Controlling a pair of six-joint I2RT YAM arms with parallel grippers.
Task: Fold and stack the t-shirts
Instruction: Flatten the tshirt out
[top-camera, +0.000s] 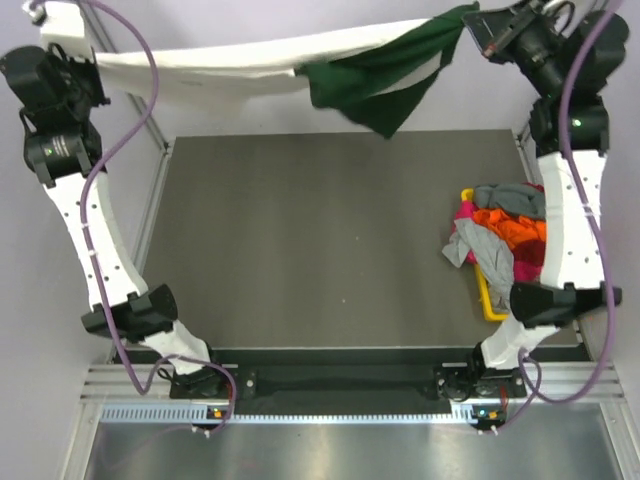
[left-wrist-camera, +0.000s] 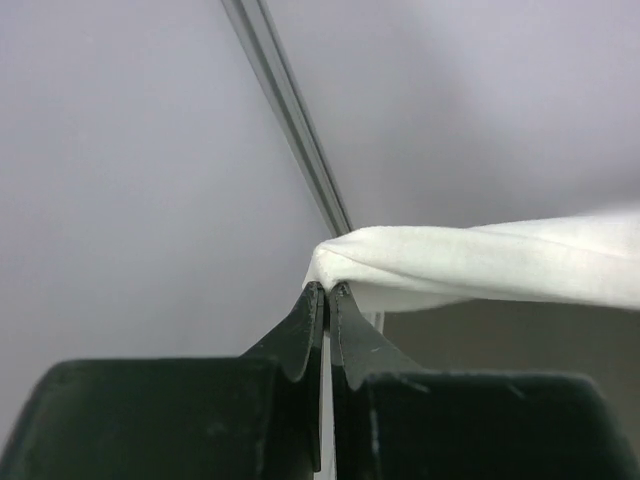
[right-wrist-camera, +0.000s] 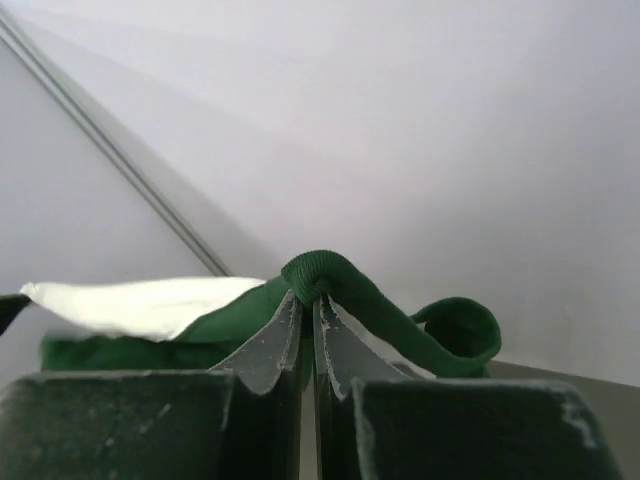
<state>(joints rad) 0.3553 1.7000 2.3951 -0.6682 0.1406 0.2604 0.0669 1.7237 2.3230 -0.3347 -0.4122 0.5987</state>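
The white t-shirt is being pinched at one end by the left gripper, its jaws pressed together on the cloth, above the far left corner of the bench. The shirt is being stretched in the air along the far edge. Its dark green part is being clamped between the closed jaws of the right gripper over the far right corner. The other t-shirts are being held in a heap by the yellow bin at the right edge.

The dark grey matte table top carries a yellow plastic bin near its right edge, heaped with grey, orange and pink cloth tees.
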